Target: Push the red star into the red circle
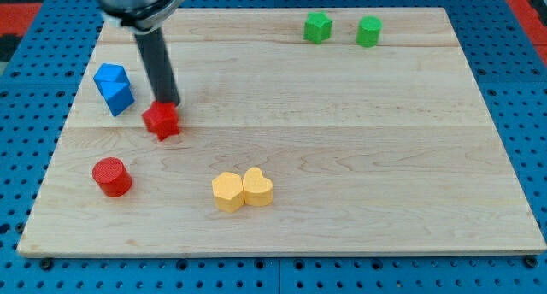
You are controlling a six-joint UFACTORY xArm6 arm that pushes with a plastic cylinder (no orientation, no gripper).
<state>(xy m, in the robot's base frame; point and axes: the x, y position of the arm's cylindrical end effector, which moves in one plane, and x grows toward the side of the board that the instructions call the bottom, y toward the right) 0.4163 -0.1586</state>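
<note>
My tip [168, 103] is resting against the upper edge of the red star [161, 120], left of frame centre. No jaws exist to open or close. The red circle [111, 176] is sitting lower left; advise pushing down-left, keeping contact centred.

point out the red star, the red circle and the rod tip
red star [161, 120], camera view, middle of its top face
red circle [110, 175], camera view, centre of the cylinder
my tip [167, 102], camera view, rod's very end, at the star's upper edge
</note>
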